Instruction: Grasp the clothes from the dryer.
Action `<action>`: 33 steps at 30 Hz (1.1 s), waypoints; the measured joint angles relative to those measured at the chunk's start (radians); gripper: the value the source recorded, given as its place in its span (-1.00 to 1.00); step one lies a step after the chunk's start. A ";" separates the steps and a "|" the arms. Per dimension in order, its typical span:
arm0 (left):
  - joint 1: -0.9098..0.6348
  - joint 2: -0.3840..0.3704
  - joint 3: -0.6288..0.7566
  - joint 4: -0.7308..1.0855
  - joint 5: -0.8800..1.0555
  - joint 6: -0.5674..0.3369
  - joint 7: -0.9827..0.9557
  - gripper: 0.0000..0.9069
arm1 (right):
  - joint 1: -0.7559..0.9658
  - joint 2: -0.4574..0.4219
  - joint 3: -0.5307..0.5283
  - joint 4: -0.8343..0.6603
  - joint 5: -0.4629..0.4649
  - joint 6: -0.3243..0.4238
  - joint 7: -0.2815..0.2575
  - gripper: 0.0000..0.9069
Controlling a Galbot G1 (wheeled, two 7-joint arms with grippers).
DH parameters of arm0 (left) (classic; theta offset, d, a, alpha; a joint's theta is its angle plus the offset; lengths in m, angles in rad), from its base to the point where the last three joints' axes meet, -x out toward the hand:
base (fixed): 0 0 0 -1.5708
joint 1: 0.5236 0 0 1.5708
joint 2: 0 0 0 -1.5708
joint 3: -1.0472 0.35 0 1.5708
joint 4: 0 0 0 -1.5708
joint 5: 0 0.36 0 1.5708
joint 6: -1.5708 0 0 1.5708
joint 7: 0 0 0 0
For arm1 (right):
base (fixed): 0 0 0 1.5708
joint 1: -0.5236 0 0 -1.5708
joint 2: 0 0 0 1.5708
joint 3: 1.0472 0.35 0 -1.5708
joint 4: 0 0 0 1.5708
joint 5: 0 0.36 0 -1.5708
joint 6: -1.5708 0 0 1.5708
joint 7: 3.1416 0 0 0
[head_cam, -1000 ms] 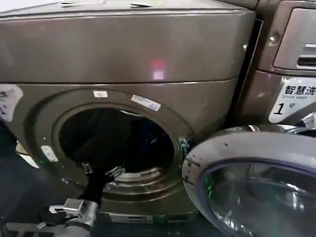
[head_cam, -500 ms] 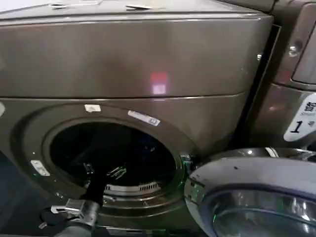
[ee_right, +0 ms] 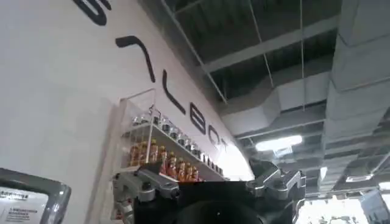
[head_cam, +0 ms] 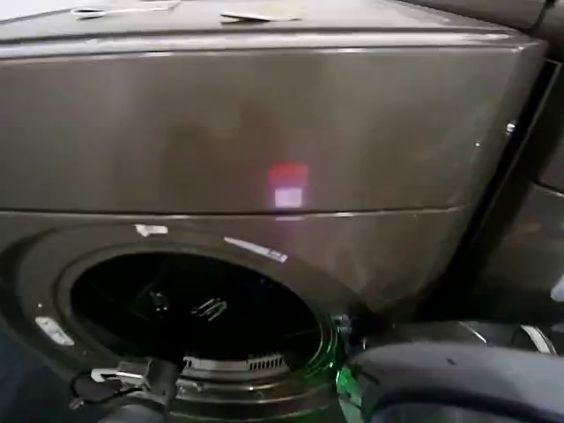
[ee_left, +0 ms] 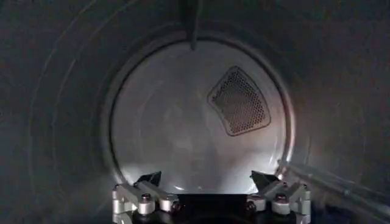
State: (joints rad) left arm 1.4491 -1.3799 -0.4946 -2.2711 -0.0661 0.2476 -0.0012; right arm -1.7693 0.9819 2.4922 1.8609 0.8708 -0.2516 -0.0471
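Note:
The dryer (head_cam: 264,115) is a large bronze-grey front loader with a small red light and a round drum mouth (head_cam: 291,291) low in the head view. My left arm reaches in through that mouth. Inside the drum my left gripper (head_cam: 185,306) (ee_left: 207,181) is open, with nothing between its fingers (ee_left: 149,178). It faces the drum's pale back wall (ee_left: 177,134) with a perforated vent (ee_left: 239,101). The clothes are out of view; the drum interior is dark in the head view. My right gripper (ee_right: 207,182) points up toward a wall and ceiling, away from the dryer, open and empty.
The dryer's round door (head_cam: 458,379) hangs open at the lower right, close beside the drum mouth. Another machine's edge (head_cam: 538,176) stands at the far right. A drum rib (ee_left: 192,24) runs along the drum wall. A wall shelf of bottles (ee_right: 164,155) is near the right arm.
The head view has shifted, so the dryer's front sits lower and larger, and the neighbouring machine has slid off to the right. My left gripper stays open inside the drum, now nearer the mouth's middle.

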 measured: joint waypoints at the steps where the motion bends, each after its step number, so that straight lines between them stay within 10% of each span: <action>1: -0.002 0.000 0.001 0.002 0.000 0.000 0.001 1.00 | 0.000 0.001 -0.001 0.002 -0.001 -0.002 0.000 1.00; 33: -0.616 -0.090 0.096 0.647 -0.003 -0.089 -0.007 1.00 | -0.010 -0.007 0.026 0.011 -0.091 -0.061 -0.033 1.00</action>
State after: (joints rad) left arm 0.8328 -1.4702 -0.3985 -1.6240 -0.0696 0.1590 -0.0082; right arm -1.7794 0.9752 2.5186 1.8721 0.7798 -0.3129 -0.0803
